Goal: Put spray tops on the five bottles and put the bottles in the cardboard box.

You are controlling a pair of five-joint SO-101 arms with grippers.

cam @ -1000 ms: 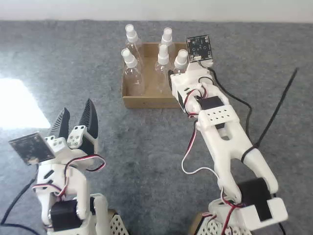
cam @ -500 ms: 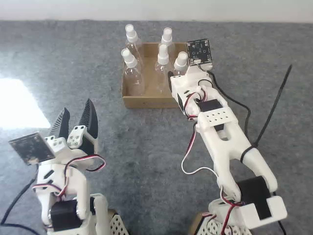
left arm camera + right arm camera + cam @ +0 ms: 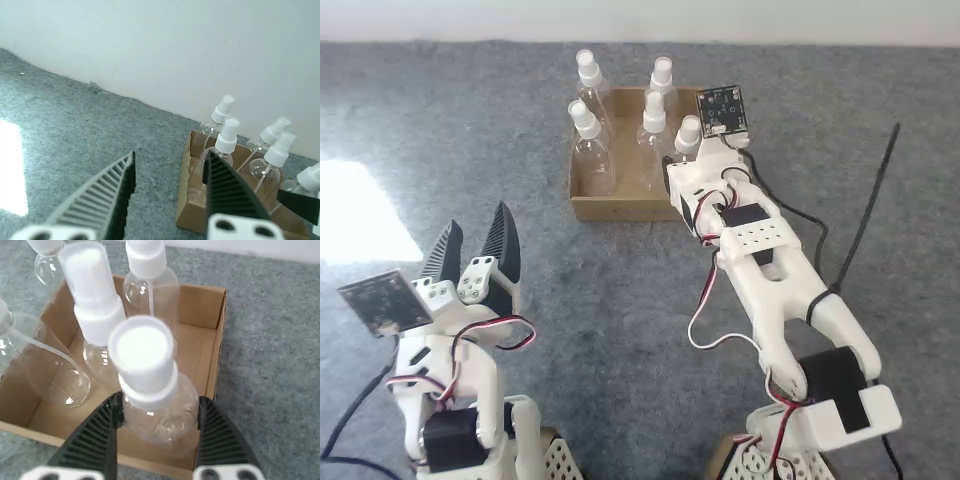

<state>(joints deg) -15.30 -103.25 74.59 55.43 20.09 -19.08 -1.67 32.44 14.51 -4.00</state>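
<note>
The cardboard box [image 3: 620, 208] sits at the far middle of the table. Several clear bottles with white spray tops [image 3: 592, 150] stand in it. My right gripper [image 3: 682, 165] is at the box's near right corner, shut on the body of one capped bottle [image 3: 688, 133]. The right wrist view has both fingers [image 3: 107, 425] pressed against this bottle [image 3: 142, 352], inside the box [image 3: 200, 305] by its near wall. My left gripper [image 3: 475, 245] hangs open and empty over the near left carpet. Its wrist view looks past the gripper [image 3: 170, 157] to the box [image 3: 192, 215].
Grey carpet covers the table up to a white wall behind the box. A black cable [image 3: 865, 230] rises at the right beside the right arm. A bright patch of light [image 3: 350, 215] lies at the left edge. Open carpet lies between the arms and the box.
The right arm has come down a little with its bottle. The left arm has not moved.
</note>
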